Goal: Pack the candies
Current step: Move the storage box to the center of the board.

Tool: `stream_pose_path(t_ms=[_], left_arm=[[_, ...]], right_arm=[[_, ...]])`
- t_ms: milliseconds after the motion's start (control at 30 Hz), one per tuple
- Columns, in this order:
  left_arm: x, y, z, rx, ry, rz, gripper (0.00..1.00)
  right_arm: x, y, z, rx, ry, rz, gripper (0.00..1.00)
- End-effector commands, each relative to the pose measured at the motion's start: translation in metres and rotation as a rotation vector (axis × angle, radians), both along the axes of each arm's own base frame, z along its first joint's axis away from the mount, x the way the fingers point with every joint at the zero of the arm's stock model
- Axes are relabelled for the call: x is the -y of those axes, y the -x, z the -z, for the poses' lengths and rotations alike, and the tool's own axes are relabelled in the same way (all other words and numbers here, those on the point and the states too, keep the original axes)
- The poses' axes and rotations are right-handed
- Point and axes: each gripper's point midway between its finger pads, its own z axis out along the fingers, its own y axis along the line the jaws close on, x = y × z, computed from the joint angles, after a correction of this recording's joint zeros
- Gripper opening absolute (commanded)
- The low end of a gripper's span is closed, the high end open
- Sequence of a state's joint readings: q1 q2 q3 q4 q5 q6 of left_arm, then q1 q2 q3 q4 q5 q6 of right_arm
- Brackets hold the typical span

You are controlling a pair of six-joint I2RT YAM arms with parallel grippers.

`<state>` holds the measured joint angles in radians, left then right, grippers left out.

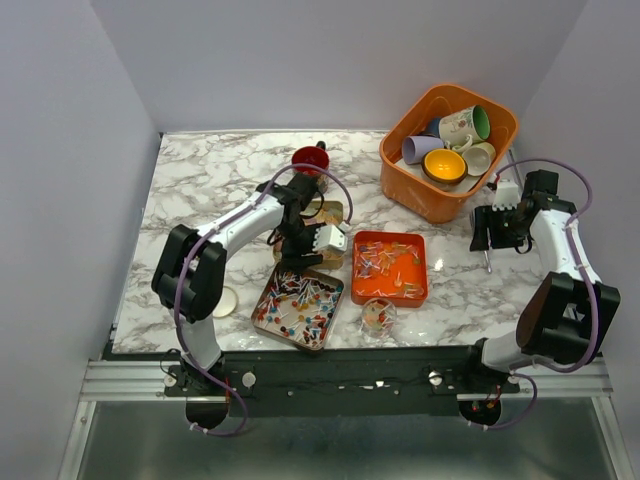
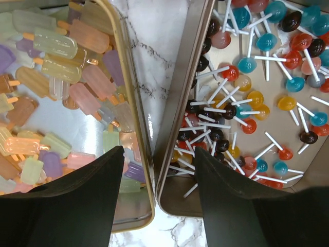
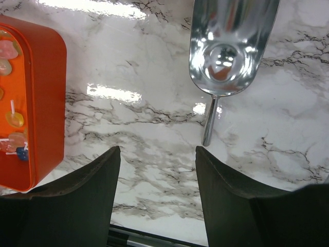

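Note:
The candies lie in several containers. Lollipops point(image 2: 257, 82) with white sticks fill a square tin point(image 1: 298, 308). Pastel popsicle-shaped sweets point(image 2: 61, 77) fill a gold-rimmed tin point(image 1: 332, 212), half hidden under my left arm. More candies lie in the orange tray point(image 1: 390, 267) and in a small clear cup point(image 1: 380, 316). My left gripper point(image 2: 159, 164) hangs open over the gap between the two tins, one finger above each tin's corner, holding nothing. My right gripper point(image 3: 157, 154) is open over bare marble, just short of the handle of a metal scoop point(image 3: 231, 46).
An orange basket point(image 1: 412, 190) of mugs stands at the back right. A red cup point(image 1: 310, 158) sits behind the left arm and a white disc point(image 1: 225, 300) lies near its base. The orange tray's edge point(image 3: 49, 103) is left of the right gripper.

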<state>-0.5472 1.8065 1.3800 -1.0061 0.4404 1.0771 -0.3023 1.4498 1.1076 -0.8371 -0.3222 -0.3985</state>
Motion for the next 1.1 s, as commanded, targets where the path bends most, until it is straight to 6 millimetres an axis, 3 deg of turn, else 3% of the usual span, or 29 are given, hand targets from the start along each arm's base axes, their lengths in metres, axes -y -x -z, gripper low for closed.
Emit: stream_pose_path(t_ms=[0,133,433,800,1067], left_arm=[[0.007,-0.001,0.008,0.021,-0.015,-0.008,0.64],[0.01,-0.017,0.013,0.082,-0.017,-0.044,0.47],[-0.002,-0.017,0.018,0.097,-0.055,-0.036,0.31],[-0.053,-0.027,0.011,0.096,-0.068,-0.134,0.16],[-0.094,-0.048,0.007,0.114,-0.089,-0.228,0.08]], right_arm=[[-0.003,-0.004,-0.005,0.003,-0.022,-0.017,0.67],[-0.004,-0.005,-0.004,-0.001,-0.031,-0.017,0.66],[-0.005,-0.004,-0.005,-0.001,-0.032,-0.022,0.66],[-0.005,-0.005,-0.005,-0.001,-0.039,-0.026,0.65],[-0.006,-0.007,-0.006,0.001,-0.046,-0.029,0.65]])
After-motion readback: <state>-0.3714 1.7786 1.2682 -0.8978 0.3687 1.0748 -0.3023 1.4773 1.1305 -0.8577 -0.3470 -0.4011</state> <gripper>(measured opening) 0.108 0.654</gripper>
